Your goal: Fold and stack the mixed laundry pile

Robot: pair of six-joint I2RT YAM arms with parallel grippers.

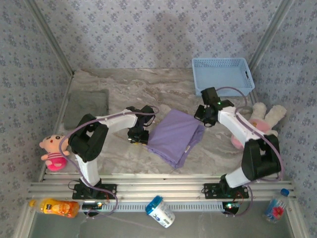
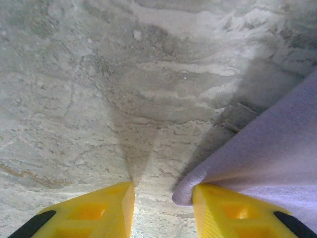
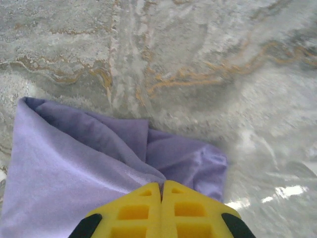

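The lavender T-shirt [image 1: 176,135] lies folded in the middle of the marble table [image 1: 124,87]. A gray garment [image 1: 86,106] rests flat at the back left. My left gripper [image 1: 138,137] is at the shirt's left edge. In the left wrist view it [image 2: 162,187] stands open, bare table between the yellow fingers [image 2: 106,208], and a rolled shirt edge [image 2: 267,148] touches the right finger. My right gripper [image 1: 203,120] sits at the shirt's far right corner. Its jaws [image 3: 161,184] are shut on a fold of the lavender T-shirt [image 3: 74,163].
A light blue basket [image 1: 223,74] stands at the back right. Plush toys lie at the left edge [image 1: 53,148] and at the right [image 1: 260,121]. An orange bottle [image 1: 59,207], a white-and-blue can [image 1: 161,210] and a small bottle [image 1: 275,208] lie in front of the arm bases.
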